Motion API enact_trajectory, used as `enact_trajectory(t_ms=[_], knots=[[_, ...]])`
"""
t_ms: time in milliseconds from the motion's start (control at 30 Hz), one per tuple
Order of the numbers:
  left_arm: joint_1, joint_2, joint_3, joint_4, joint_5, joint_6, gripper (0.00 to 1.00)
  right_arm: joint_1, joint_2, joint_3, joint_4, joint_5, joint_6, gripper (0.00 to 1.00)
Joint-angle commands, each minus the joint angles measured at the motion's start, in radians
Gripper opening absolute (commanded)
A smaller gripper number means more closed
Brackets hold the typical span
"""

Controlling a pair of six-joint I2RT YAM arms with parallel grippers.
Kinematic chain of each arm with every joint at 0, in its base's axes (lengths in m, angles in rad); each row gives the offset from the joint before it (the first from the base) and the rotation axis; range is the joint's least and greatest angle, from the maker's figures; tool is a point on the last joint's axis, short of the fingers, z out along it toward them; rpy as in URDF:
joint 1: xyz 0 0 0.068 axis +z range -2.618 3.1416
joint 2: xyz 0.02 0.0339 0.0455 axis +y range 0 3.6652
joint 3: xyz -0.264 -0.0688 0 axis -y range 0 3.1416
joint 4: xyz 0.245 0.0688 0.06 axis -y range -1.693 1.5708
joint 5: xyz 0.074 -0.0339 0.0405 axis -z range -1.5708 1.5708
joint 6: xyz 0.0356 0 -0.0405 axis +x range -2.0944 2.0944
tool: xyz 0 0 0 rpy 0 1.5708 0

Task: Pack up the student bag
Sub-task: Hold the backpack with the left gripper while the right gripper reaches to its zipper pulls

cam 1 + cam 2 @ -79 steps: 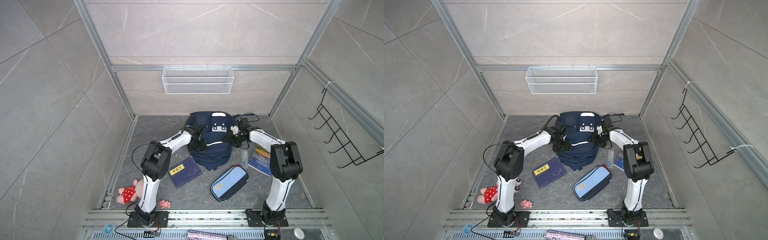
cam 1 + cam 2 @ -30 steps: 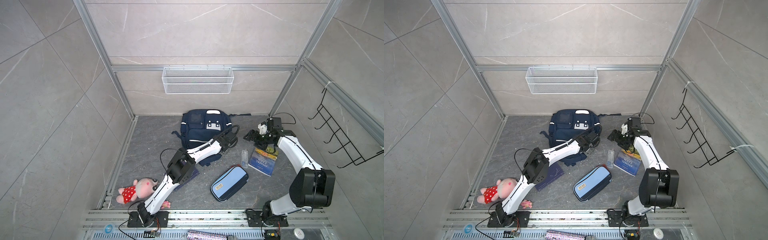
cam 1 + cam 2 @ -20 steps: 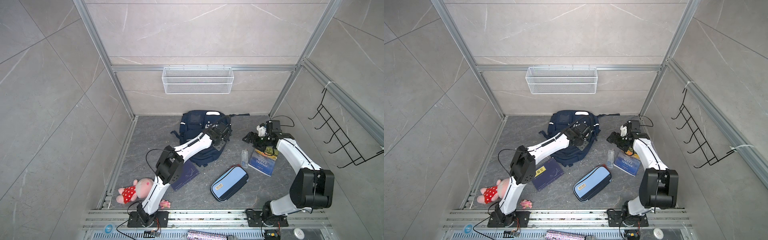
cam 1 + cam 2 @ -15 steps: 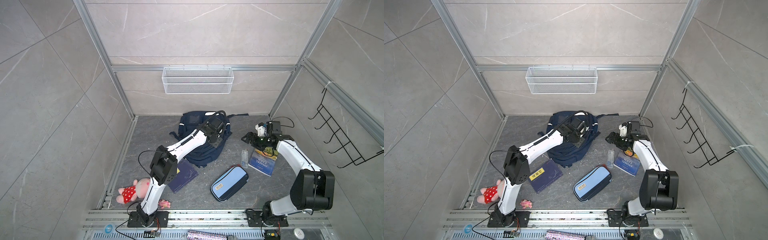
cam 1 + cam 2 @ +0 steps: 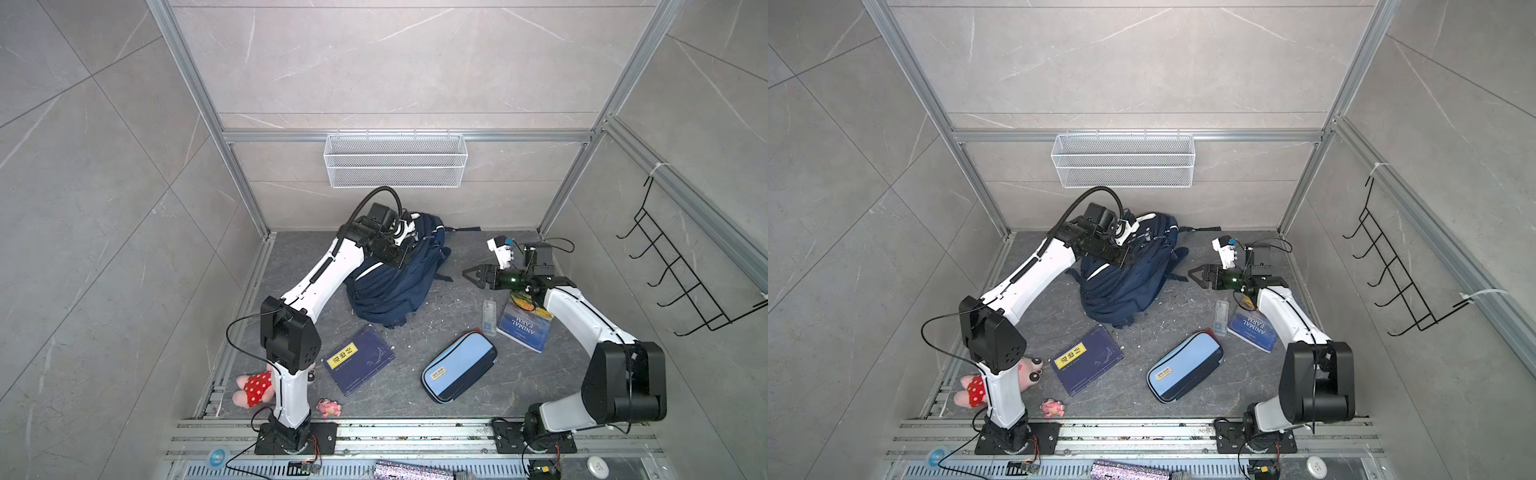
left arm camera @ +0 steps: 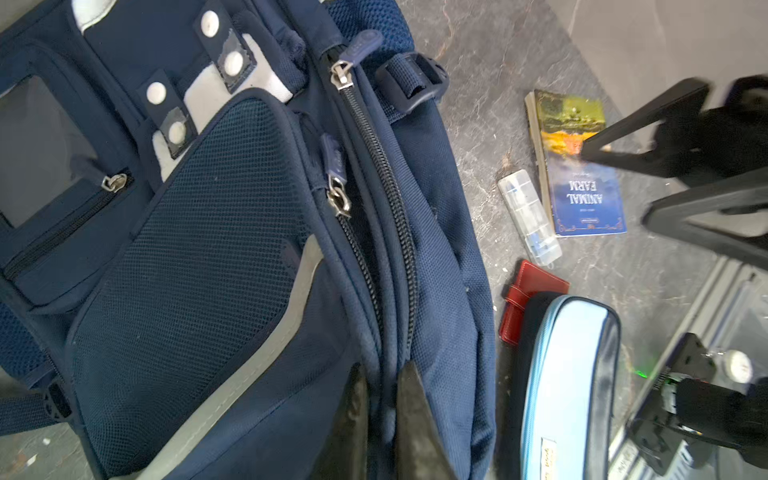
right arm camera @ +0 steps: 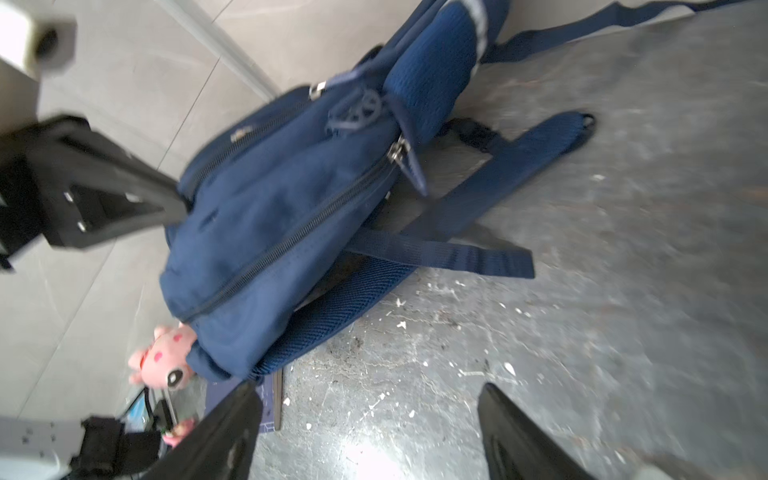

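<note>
The student bag [image 5: 399, 286] [image 5: 1121, 291] is a navy backpack, pulled up on one side and crumpled at the back middle of the floor. My left gripper [image 5: 400, 258] [image 5: 1122, 259] [image 6: 382, 370] is shut on a fold of its fabric beside the main zip. The left wrist view shows the bag's front [image 6: 187, 249] with mesh pocket, grey stripe and closed zips. My right gripper [image 5: 468, 274] [image 5: 1192, 274] [image 7: 370, 395] hangs open over bare floor just right of the bag [image 7: 270, 216], holding nothing. The bag's straps trail toward it.
On the floor lie a light-blue pencil case [image 5: 459, 365], a navy book [image 5: 359, 359], an Animal Farm book [image 5: 525, 326], a clear plastic box [image 5: 489, 311], a red wallet [image 6: 528, 299], a plush toy [image 5: 253, 388] and a small pink toy [image 5: 329, 407]. A wire basket [image 5: 395, 160] hangs on the back wall.
My left gripper has pulled the bag up and to the left, so it went from lying flat to bunched on its side. The right gripper has moved left toward the bag.
</note>
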Motion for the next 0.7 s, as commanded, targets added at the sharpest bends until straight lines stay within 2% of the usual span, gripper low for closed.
enact_trajectory(t_ms=[0, 67, 233, 367, 667], knots=[[0.000, -0.134, 0.006, 0.031, 0.145, 0.027, 0.00, 0.039, 0.052, 0.073, -0.029, -0.042, -0.118, 0.71], [0.008, -0.158, -0.011, 0.032, 0.174, 0.022, 0.00, 0.067, 0.087, 0.109, -0.049, -0.048, -0.144, 0.67], [0.022, -0.195, -0.032, 0.009, 0.235, 0.018, 0.00, 0.139, 0.174, 0.164, -0.059, -0.018, -0.190, 0.66], [0.029, -0.196, -0.022, -0.036, 0.247, 0.033, 0.00, 0.158, 0.216, 0.196, -0.028, 0.011, -0.180, 0.51], [0.038, -0.165, 0.056, -0.144, 0.301, 0.076, 0.00, 0.162, 0.266, 0.247, -0.012, 0.054, -0.197, 0.45]])
